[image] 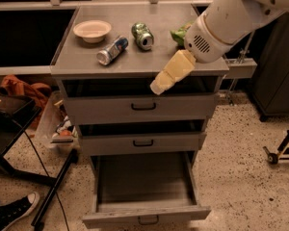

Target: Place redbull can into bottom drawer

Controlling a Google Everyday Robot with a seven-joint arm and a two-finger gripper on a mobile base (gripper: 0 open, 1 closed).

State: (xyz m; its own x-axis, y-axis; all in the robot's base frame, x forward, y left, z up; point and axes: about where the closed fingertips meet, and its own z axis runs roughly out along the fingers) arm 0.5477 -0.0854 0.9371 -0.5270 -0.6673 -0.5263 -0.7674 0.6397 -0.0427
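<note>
The redbull can (pixel 112 50) lies on its side on the grey cabinet top (pixel 135 61), left of centre. The bottom drawer (pixel 147 216) is pulled open below, and its inside shows nothing in it. My gripper (pixel 160 84) hangs on its cream-coloured wrist at the front edge of the cabinet top, to the right of the can and apart from it. The white arm comes in from the upper right.
A white bowl (pixel 92 30) and a green can (pixel 142 36) on its side sit behind the redbull can. A green bag (pixel 179 33) is partly hidden by my arm. The two upper drawers (pixel 143 106) are slightly ajar. A stand leg (pixel 53 191) and a shoe (pixel 9 211) lie on the floor at left.
</note>
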